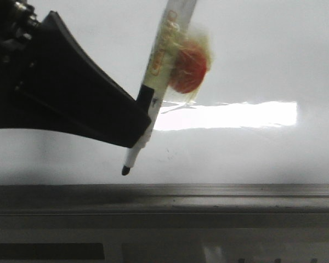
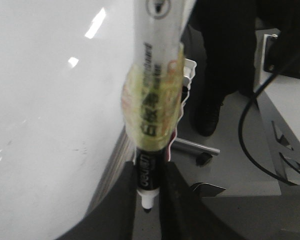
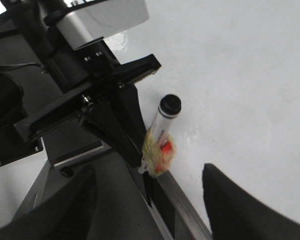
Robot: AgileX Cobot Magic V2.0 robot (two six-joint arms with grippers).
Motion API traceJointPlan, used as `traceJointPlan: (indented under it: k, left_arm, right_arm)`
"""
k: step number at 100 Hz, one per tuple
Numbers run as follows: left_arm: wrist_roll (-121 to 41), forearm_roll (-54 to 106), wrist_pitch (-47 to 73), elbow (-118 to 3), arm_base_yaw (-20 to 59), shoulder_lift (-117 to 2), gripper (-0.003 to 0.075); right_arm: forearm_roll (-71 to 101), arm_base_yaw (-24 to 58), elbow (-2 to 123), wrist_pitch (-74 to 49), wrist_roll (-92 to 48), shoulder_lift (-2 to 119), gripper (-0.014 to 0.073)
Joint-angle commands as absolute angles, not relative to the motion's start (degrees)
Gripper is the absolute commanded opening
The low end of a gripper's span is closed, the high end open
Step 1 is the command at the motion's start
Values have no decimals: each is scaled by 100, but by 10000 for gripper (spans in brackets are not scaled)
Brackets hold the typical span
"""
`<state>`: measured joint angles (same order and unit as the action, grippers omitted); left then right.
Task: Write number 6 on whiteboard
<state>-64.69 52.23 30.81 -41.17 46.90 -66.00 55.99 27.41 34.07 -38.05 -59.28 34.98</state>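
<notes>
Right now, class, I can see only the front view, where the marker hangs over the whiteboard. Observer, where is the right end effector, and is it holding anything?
Observer: The right end effector is open and empty, near the marker at the whiteboard edge.
Operator: Is the marker seated squarely in the left one?
Observer: Yes; the left end effector has a finger on each side of the barrel.
Operator: Anything written yet?
Observer: No line shows on the board in either wrist view.
</notes>
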Motion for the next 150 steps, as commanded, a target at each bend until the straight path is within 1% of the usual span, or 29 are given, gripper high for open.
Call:
traceJointPlan:
  k: [1, 8, 13, 51, 70, 76, 82, 83, 87, 90, 94, 96, 99, 100, 102, 103, 106, 117, 121, 128, 130, 132, 137, 140, 142, 143, 144, 147, 150]
  left_arm:
    - [-7011, 5749, 3150, -4272, 4699, -6454, -20]
    - [-7156, 5942, 3139, -4272, 4699, -6454, -20]
    - [-7263, 6046, 3139, -4272, 4699, -6454, -20]
    - [-8334, 6657, 3300, -4272, 4699, -6454, -20]
    - [-8821, 7032, 3585, -4272, 4699, -6454, -20]
    - [-8819, 7049, 3624, -4272, 4699, -6454, -20]
    - [-8819, 7049, 3660, -4272, 4699, -6454, -20]
    - [-8819, 7059, 3660, -4272, 4699, -6454, -20]
    - [-8819, 7057, 3660, -4272, 4699, -6454, -20]
    - [-8819, 7057, 3660, -4272, 4699, -6454, -20]
    - [-8819, 7057, 3660, -4272, 4699, -6454, -20]
    - [-8819, 7069, 3660, -4272, 4699, -6454, -20]
    - [-8819, 7091, 3676, -4272, 4699, -6454, -20]
    - [-8819, 7108, 3674, -4272, 4699, -6454, -20]
    - [-8819, 7137, 3679, -4272, 4699, -6454, -20]
    - [-8819, 7138, 3679, -4272, 4699, -6454, -20]
    - [-8819, 7170, 3679, -4272, 4699, -6454, -20]
    - [-8819, 7308, 3679, -4272, 4699, -6454, -14]
    - [-8819, 7308, 3688, -4272, 4699, -6444, 5]
    - [-8819, 7308, 3702, -4272, 4699, -6378, 97]
    - [-8819, 7308, 3702, -4272, 4699, -6348, 135]
    - [-8819, 7321, 3702, -4272, 4699, -6310, 194]
    - [-8819, 7330, 3702, -4272, 4699, -6215, 289]
    - [-8819, 7353, 3683, -4272, 4699, -6142, 365]
    - [-8819, 7352, 3642, -4272, 4699, -6086, 390]
    - [-8819, 7352, 3641, -4272, 4699, -6041, 424]
    - [-8819, 7352, 3628, -4272, 4699, -6017, 424]
    - [-8819, 7352, 3564, -4272, 4687, -5919, 461]
    - [-8769, 7352, 3485, -4272, 4687, -5809, 470]
  right_arm:
    - [6094, 2906, 3670, -3473, -6438, 3759, 477]
    - [6094, 3004, 3773, -3427, -6523, 3947, 535]
    - [6094, 3045, 3840, -3427, -6523, 4053, 552]
    - [6706, 3400, 4047, -3851, -6956, 4563, 552]
    - [7494, 3621, 4047, -3840, -7849, 4889, 552]
    - [7578, 3637, 4047, -3830, -7904, 4967, 543]
    - [7591, 3637, 4047, -3830, -7904, 5053, 481]
    - [7591, 3637, 4047, -3830, -7904, 5052, 481]
    - [7591, 3637, 4047, -3830, -7904, 5102, 394]
    - [7603, 3637, 4047, -3830, -7904, 5133, 347]
    - [7603, 3637, 4047, -3830, -7904, 5155, 244]
    - [7603, 3637, 4047, -3830, -7904, 5166, 170]
    - [7603, 3637, 4047, -3830, -7904, 5194, 114]
    - [7603, 3637, 4047, -3841, -7904, 5205, 76]
    - [7603, 3637, 4047, -3841, -7904, 5205, 39]
    - [7603, 3637, 4047, -3855, -7904, 5205, 3]
    - [7603, 3637, 4047, -3853, -7904, 5217, -67]
    - [7565, 3637, 4047, -3854, -7904, 5219, -65]
    - [7514, 3637, 4047, -3821, -7904, 5219, -65]
    - [7436, 3637, 4047, -3680, -7904, 5189, -65]
    - [7408, 3637, 4047, -3637, -7904, 5176, -65]
    - [7368, 3637, 4047, -3548, -7904, 5145, -65]
    - [7306, 3637, 4047, -3354, -7904, 5094, -65]
    - [7311, 3637, 4047, -3238, -7904, 5047, -65]
    - [7311, 3637, 4047, -3142, -7904, 5021, -65]
    - [7301, 3637, 4047, -3069, -7904, 5009, -65]
    - [7302, 3637, 4047, -3031, -7904, 4993, -65]
    - [7302, 3637, 4047, -2911, -7904, 4946, -65]
    - [7302, 3637, 4047, -2744, -7913, 4898, -65]
